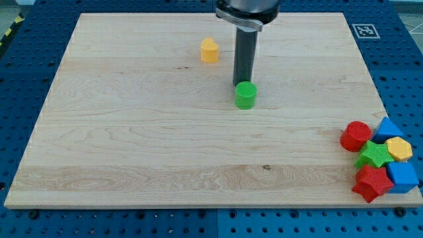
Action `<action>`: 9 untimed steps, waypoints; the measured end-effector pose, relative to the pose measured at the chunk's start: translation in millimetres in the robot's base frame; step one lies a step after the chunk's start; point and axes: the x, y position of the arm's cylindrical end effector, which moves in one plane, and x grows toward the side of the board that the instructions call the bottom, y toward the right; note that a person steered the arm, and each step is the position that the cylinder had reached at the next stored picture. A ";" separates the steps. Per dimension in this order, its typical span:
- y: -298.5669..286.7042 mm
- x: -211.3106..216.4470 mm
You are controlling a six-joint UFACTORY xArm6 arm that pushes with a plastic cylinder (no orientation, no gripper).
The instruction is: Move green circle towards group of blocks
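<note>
My tip (242, 83) is down on the worktop (132, 145), right against the green circle (246, 95) on its upper side, the rod rising straight up out of the view's top. The circle sits alone near the middle, a little toward the top. Up and to the left of it stands a small yellow block (209, 50), on its own. Over at the view's lower right corner, the group huddles together: a red cylinder (355, 136), a blue triangle (388, 128), a yellow hexagon (399, 149), a green star (375, 155), a red star (371, 183) and a blue cube (402, 176). The green circle is well apart from that cluster.
</note>
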 end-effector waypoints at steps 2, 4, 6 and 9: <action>7.1 47.0; 7.1 25.7; 7.1 66.5; -13.1 62.9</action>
